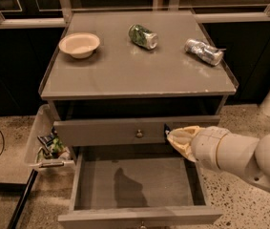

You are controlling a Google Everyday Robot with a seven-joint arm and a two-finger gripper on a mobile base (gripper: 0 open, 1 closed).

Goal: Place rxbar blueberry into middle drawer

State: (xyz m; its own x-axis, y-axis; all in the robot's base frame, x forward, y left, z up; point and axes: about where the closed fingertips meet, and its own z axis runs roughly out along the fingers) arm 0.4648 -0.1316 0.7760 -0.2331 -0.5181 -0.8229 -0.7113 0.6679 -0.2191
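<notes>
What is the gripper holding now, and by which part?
A small, dark, thin object at its fingertips; by which part, cannot tell. The gripper sits over the back right corner of the open middle drawer; only a dark sliver shows at its tip, too little to identify.

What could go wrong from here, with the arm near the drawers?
1. The gripper sits close to the closed grey upper drawer front; it may bump it.
2. It hangs over the right rear part of the open shallow grey middle drawer, so a release may land on the wall.

Tool [170, 134] beside top drawer front [106, 131], held item mostly hidden between fingers; middle drawer [139, 184] front cropped.
</notes>
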